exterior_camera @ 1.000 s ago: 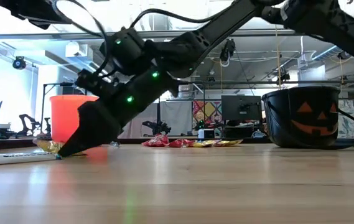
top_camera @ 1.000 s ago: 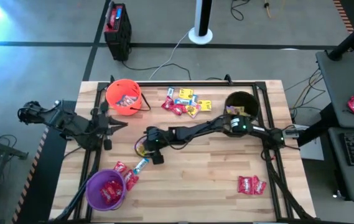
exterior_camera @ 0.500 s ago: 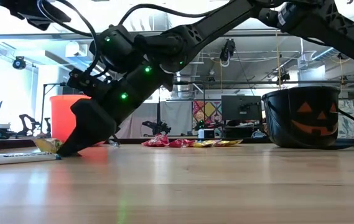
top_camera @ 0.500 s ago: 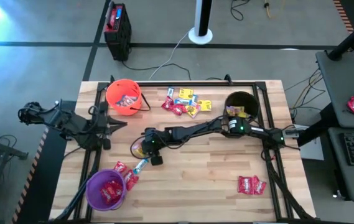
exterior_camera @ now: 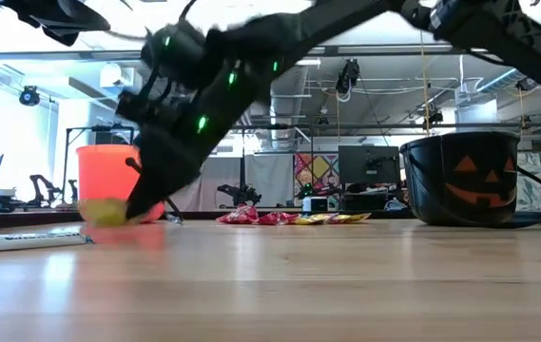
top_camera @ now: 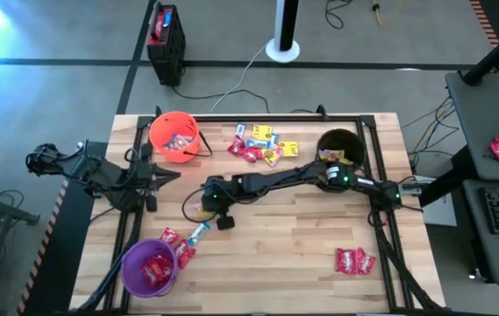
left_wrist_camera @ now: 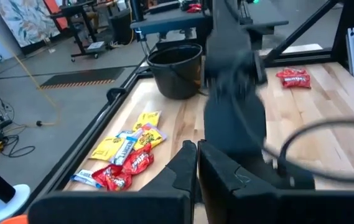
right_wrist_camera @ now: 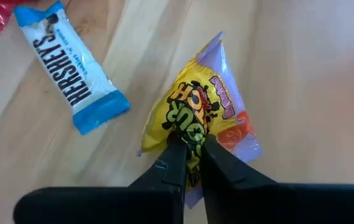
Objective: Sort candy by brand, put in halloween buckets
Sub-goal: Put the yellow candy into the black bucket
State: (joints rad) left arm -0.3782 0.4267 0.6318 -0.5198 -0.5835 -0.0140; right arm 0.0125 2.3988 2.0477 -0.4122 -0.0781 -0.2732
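Wooden table [top_camera: 302, 254] in a dark frame, grey floor around it, cluttered lab behind in the low view. I see the orange bucket [top_camera: 174, 136] at the far left corner with candy inside, the black bucket [top_camera: 340, 146] at the far right, the purple bucket [top_camera: 150, 268] at the near left, also holding red packets.

Right arm reaches across the table toward the left. Right gripper [right_wrist_camera: 191, 148] is clenched on a yellow packet [right_wrist_camera: 198, 124], pinching its edge; in the low view the packet [exterior_camera: 106, 211] hangs just above the wood in front of the orange bucket [exterior_camera: 108, 180]. A blue-and-white packet [right_wrist_camera: 71, 74] lies flat just beside it, not touching.

Left gripper [left_wrist_camera: 196, 163] is closed, empty, parked at the left edge of the table.

Mixed pile [top_camera: 262, 145] of red, yellow and blue-and-white packets sits between the orange and black buckets. Two red packets [top_camera: 354, 261] lie near the right front. More red packets [top_camera: 177, 244] lie beside the purple bucket.
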